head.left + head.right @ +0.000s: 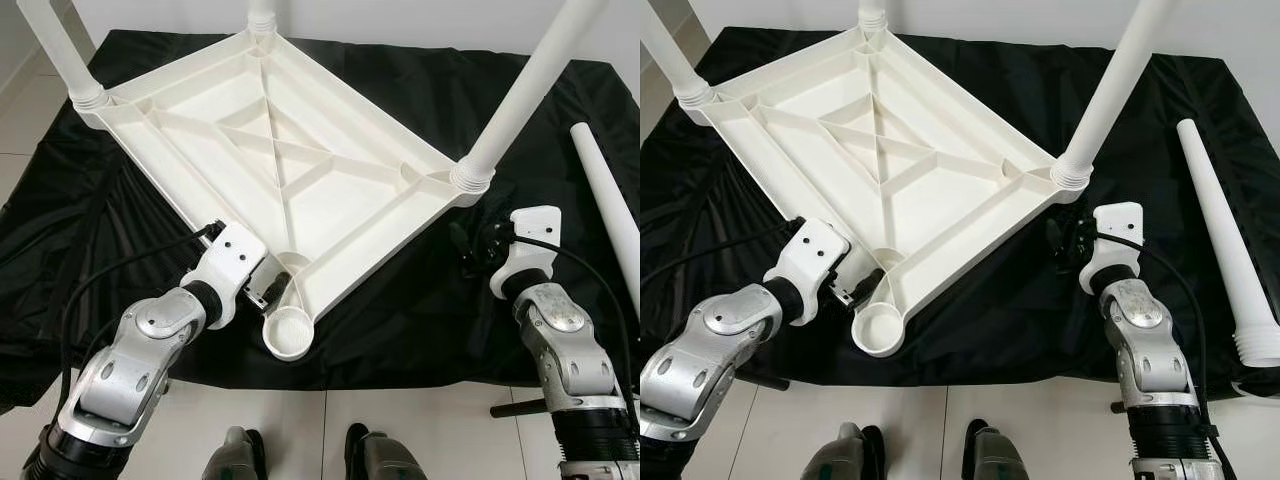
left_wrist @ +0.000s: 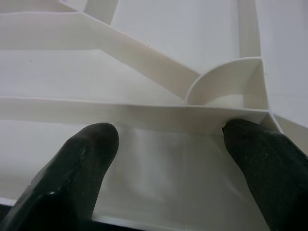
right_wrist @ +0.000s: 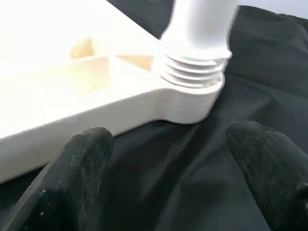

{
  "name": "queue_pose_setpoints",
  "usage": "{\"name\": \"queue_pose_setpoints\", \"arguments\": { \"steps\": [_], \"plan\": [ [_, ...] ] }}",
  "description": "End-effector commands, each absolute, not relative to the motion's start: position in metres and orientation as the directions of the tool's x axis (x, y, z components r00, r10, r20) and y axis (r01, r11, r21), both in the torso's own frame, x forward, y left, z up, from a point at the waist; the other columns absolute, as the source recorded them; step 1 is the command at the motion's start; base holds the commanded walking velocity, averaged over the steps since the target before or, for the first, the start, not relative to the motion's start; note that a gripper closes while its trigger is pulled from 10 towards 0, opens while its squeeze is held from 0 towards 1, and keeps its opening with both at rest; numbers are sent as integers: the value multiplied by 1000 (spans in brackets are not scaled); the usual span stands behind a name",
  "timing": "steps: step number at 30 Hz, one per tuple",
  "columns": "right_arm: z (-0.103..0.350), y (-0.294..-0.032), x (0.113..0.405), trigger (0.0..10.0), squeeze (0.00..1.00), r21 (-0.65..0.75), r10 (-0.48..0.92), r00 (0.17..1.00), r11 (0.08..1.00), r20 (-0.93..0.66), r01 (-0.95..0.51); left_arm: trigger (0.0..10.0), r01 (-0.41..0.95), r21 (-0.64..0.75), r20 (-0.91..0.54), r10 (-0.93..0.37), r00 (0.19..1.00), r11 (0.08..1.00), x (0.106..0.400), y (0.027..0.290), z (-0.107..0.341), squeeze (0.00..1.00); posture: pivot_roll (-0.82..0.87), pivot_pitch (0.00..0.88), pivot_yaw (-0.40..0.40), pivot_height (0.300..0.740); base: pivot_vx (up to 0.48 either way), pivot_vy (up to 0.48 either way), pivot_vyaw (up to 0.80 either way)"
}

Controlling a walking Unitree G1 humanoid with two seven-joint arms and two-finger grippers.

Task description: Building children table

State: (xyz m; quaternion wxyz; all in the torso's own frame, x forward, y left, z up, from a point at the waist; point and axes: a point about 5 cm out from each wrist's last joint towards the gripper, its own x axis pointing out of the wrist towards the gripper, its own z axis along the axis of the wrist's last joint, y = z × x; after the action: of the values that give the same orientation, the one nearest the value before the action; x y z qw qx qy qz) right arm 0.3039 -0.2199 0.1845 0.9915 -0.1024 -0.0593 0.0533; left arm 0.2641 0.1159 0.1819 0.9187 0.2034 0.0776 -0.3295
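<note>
On the black cloth [image 1: 420, 310] spread over the table, the white tabletop [image 1: 290, 170] lies upside down, its ribbed underside facing up so that the corner sockets are open to receive legs. Three legs already stand screwed into three corners; the near right one [image 1: 530, 80] rises from its threaded collar just beyond the right gripper. The fourth corner socket [image 1: 291, 330], nearest the robot, is empty, and the last loose leg [image 1: 1225, 250] lies on the cloth well off to the right, probably set there within the right arm's reach. The left gripper [image 1: 272, 288] is pressed in against the tabletop's near edge just beside that empty socket; in the left wrist view its two black fingers [image 2: 86, 159] are spread apart over the rim wall without pinching it, which looks like bracing the top so it does not slide. The left arm is bent at the elbow and reaches forward and inward, with the wrist low. The right gripper [image 1: 1068, 243] hangs low over the cloth just short of the right corner, its fingers [image 3: 77, 163] apart and holding nothing, the forearm angled up and forward from the robot's side. My guess is that the remaining step is fetching the loose leg for the empty socket.
</note>
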Motion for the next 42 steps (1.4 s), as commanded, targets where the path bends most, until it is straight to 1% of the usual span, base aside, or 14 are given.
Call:
{"name": "queue_pose_setpoints", "arguments": {
  "steps": [1,14,16,17,22,25,28,32,34,35,37,38,40,42],
  "plan": [
    [176,-219,303,10000,0,-203,133,988,973,80,-115,10000,828,207,-353,-750,559,520,249,91,170,0,-20,214,7,740,0,0,0],
    [162,-209,315,10000,0,-235,169,985,959,30,-158,10000,812,212,-326,-744,583,543,254,83,179,0,-9,222,13,740,0,0,0],
    [159,-206,323,10000,0,-232,176,984,959,30,-164,10000,812,213,-320,-746,583,543,253,82,182,0,-1,222,16,740,0,0,0],
    [158,-203,333,10000,0,-224,183,982,960,36,-171,10000,818,214,-320,-753,575,534,251,82,184,0,4,224,16,740,0,0,0],
    [158,-198,346,10000,0,-209,199,979,960,45,-186,10000,824,213,-323,-758,567,525,248,80,184,0,11,226,19,740,0,0,0],
    [160,-189,354,10000,0,-192,233,971,957,59,-218,10000,825,213,-326,-758,564,523,247,80,184,0,25,231,16,740,0,0,0],
    [166,-175,364,10000,0,-163,299,949,946,100,-281,10000,827,210,-329,-759,562,522,244,80,185,0,25,233,18,740,0,0,0],
    [169,-171,367,10000,0,-151,318,941,942,118,-299,10000,828,208,-331,-759,560,520,243,80,184,0,25,233,18,740,0,0,0],
    [175,-162,374,10000,0,-117,358,920,932,160,-343,10000,834,205,-337,-764,551,511,241,79,184,0,22,234,21,740,0,0,0],
    [175,-162,374,10000,0,-117,358,920,932,160,-343,10000,834,205,-337,-764,551,511,241,79,184,0,22,234,21,740,0,0,0],
    [186,-151,378,10000,0,-80,396,891,918,221,-389,10000,839,203,-338,-768,544,505,241,77,183,0,20,233,23,740,0,0,0],
    [186,-151,378,10000,0,-80,396,891,918,221,-389,10000,839,203,-338,-768,544,505,241,77,183,0,20,233,23,740,0,0,0],
    [196,-137,379,10000,0,-47,451,846,888,286,-457,10000,843,207,-336,-773,538,497,241,75,184,0,17,230,29,740,0,0,0],
    [198,-132,380,10000,0,-40,469,829,876,306,-481,10000,844,208,-335,-774,537,495,241,75,184,0,17,230,29,740,0,0,0]
  ]
}}
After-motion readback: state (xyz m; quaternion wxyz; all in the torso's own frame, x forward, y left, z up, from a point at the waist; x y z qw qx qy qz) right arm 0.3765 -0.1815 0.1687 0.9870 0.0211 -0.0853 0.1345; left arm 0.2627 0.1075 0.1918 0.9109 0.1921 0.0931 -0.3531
